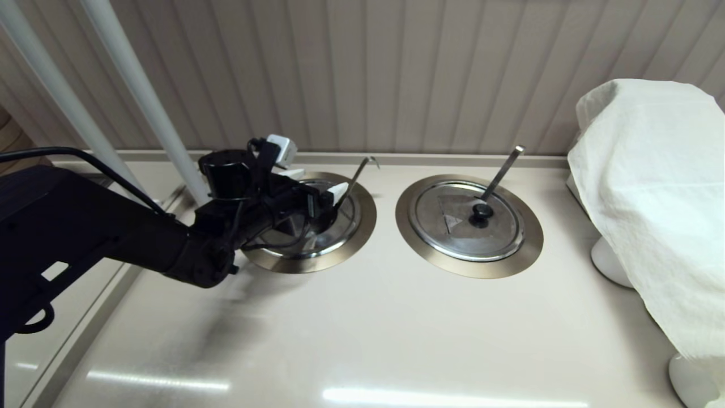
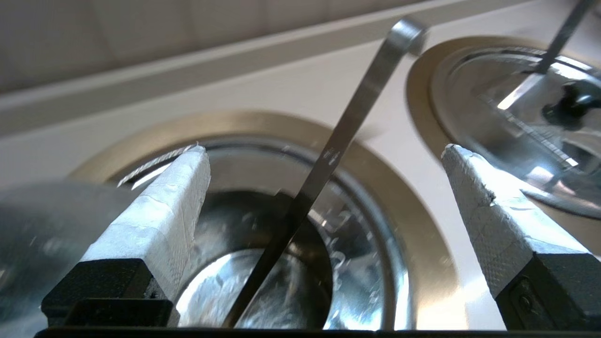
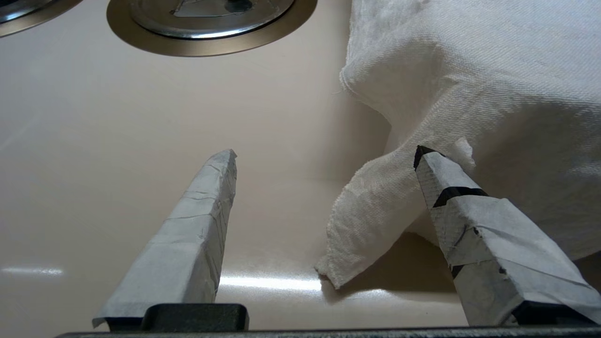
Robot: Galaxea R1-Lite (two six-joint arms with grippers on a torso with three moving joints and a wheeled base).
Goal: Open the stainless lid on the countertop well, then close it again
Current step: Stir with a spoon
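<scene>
Head view puts my left gripper (image 1: 315, 182) over the countertop well (image 1: 362, 226), the left of the 2 rings set in the countertop (image 1: 368, 328). The arm covers most of the opening from here, so I cannot make out the stainless lid in this view. The hook-ended utensil handle (image 1: 357, 175) leans out past the white fingertips toward the back wall.

The left wrist view fills that in. The left gripper (image 2: 326, 150) has its 2 fingers spread wide, gripping nothing, with the utensil handle (image 2: 328, 159) rising between them and touching neither. Below, the well's flange (image 2: 422, 244) rings an uncovered opening, and I can see down to the shiny bottom. A blurred, shiny curved surface beside 1 finger looks like the stainless lid (image 2: 47, 225), off the opening at the well's edge; how it sits I cannot tell.

The twin lid (image 1: 453, 232) lies seated on the right-hand ring, a flat bar handle (image 1: 504, 167) sticking up past its black knob (image 1: 481, 212).

The right gripper (image 3: 326, 154) shows only in its own wrist view, fingers apart above bare countertop, just beside the draped white cloth (image 3: 469, 70). The head view shows that cloth (image 1: 651, 198) at the far right.
</scene>
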